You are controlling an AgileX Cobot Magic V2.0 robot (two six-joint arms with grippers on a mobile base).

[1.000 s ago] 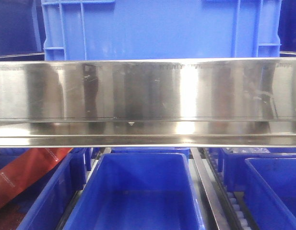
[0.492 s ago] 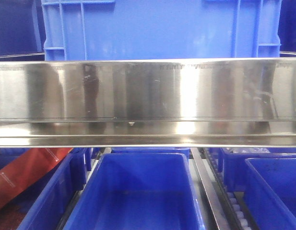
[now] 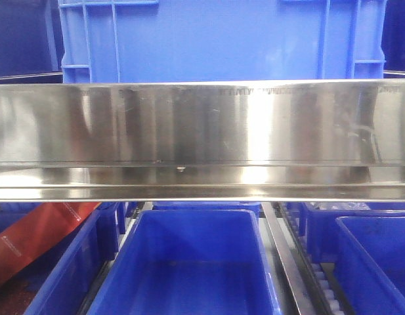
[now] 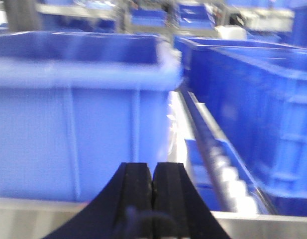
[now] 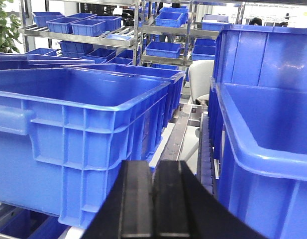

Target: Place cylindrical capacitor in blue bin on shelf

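Notably, no cylindrical capacitor shows in any view, so its long axis, its bearing from either gripper and the nearer arm cannot be told. The left gripper [image 4: 152, 191] has its black pads pressed together with no gap and nothing showing between them; the right gripper [image 5: 153, 196] stands likewise, pads together, nothing visibly held. The blue bin [image 3: 189, 262] sits open and bare-floored below the front rail of the shelf [image 3: 202, 141], at the middle of the lower tier in the front view; a larger blue crate [image 3: 222, 39] stands on the tier above that rail. In the left wrist view, blurred, the closed pads point at the outer wall of a blue bin [image 4: 78, 114] standing at the shelf's front edge, with a roller track [image 4: 223, 169] just beside it on the right. In the right wrist view the pads point along the gap between two bins [image 5: 83, 114]. Judged from this, the capacitor has yet to be located.
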